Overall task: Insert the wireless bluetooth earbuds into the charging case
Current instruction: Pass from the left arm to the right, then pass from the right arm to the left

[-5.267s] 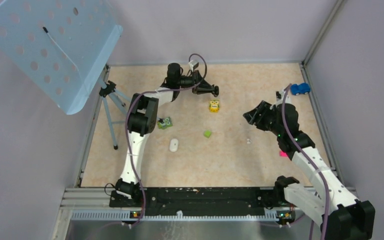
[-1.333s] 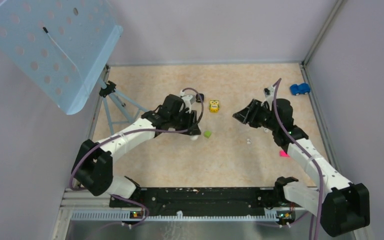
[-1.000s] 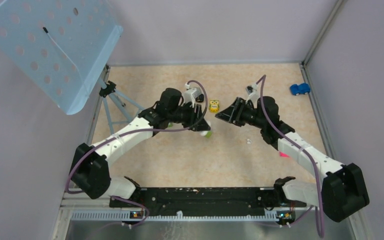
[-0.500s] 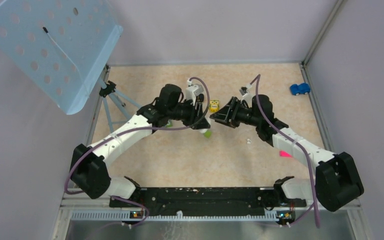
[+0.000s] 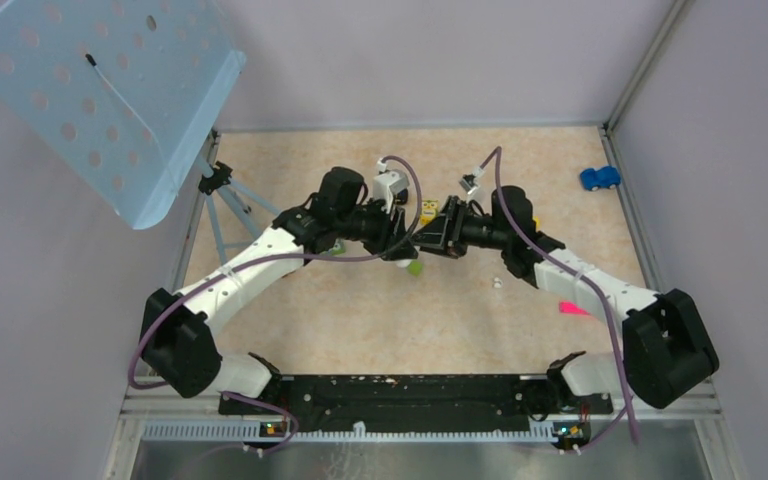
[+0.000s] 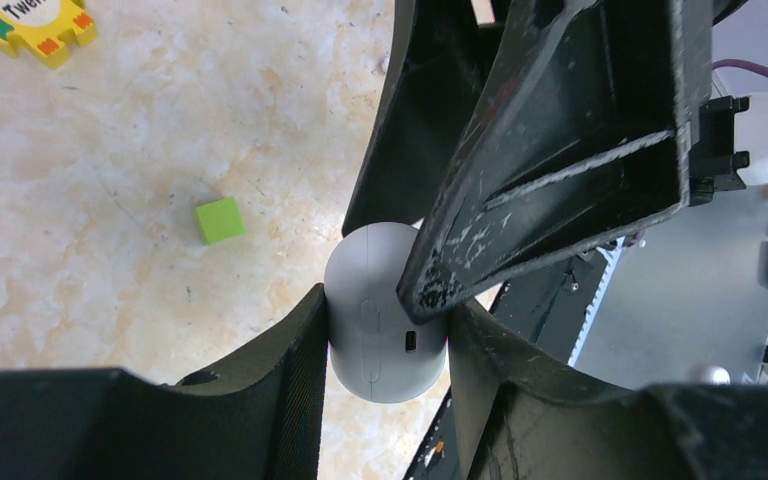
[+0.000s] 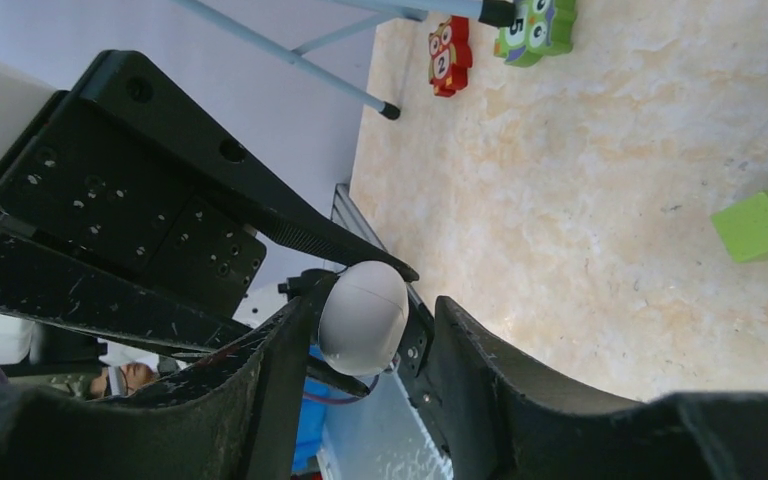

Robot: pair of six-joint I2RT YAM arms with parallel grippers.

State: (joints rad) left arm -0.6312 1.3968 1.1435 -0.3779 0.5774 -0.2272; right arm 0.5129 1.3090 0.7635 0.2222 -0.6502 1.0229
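White egg-shaped charging case (image 6: pixel 370 345) hung shut above the beige counter (image 5: pixel 360 310), clenched in the left tool (image 6: pixel 385 312), with the right tool (image 7: pixel 370 306) spread loosely around it; two earbuds lay on the counter, so insertion apparently remained undone.

White egg-shaped charging case (image 6: pixel 368 352), closed, pinched mid-air in left tool (image 6: pixel 385 322), port showing

Smooth, matt white plastic charging case (image 6: pixel 372 350)

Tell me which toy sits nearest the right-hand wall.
The blue car, at the far right corner; the green cube, yellow toy and owl pieces all lie mid-table or left.
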